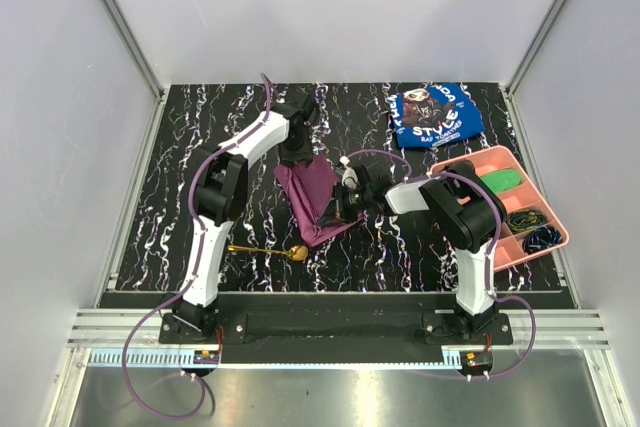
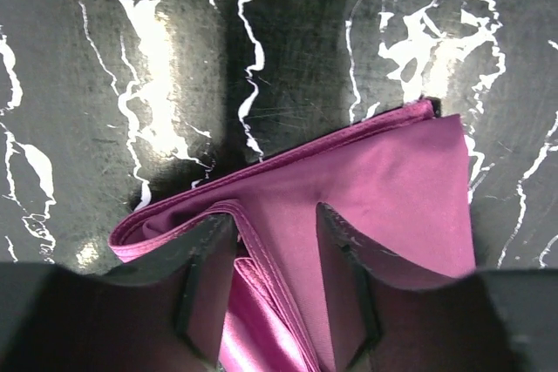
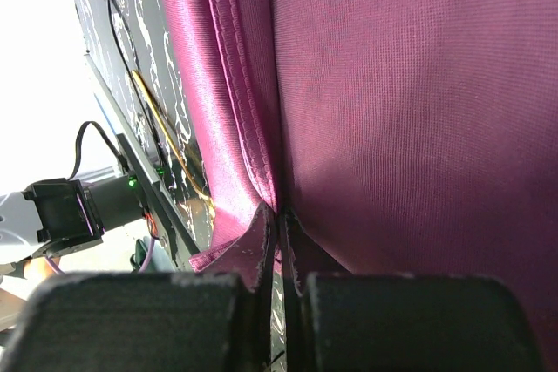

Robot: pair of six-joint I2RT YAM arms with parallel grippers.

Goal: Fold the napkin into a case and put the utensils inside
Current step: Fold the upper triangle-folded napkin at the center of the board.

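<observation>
White enclosure walls; black table [image 1: 180, 207] with white veining. Both arms are reached inward to the table's middle: the left arm [image 1: 215, 197] is stretched to the far side of the napkin [image 1: 312, 202], the right arm [image 1: 470, 217] is bent in from the right. The napkin is noted mid-table, folded in layers. Its long axis runs far to near, tilted slightly, and it narrows to a corner pointing at the near edge. Its far edge is covered by the left gripper [image 1: 297, 152] and part of its right edge by the right gripper [image 1: 338, 209]. In the left wrist view the fingers [image 2: 205, 280] are spread apart, with a stitched hem lying between them, and the nearer cloth is cut off by the frame. In the right wrist view the fingers [image 3: 260, 241] are pinched together on a thin edge of the cloth. The pink tray [image 1: 497, 150], at right, is partly hidden behind the right arm. A blue cloth [image 1: 435, 112] with white lettering lies at far right. The spoon [image 1: 270, 249] lies left to right, with its bowl rightward just beside the napkin's near corner. Contact can be made out at the right gripper.
</observation>
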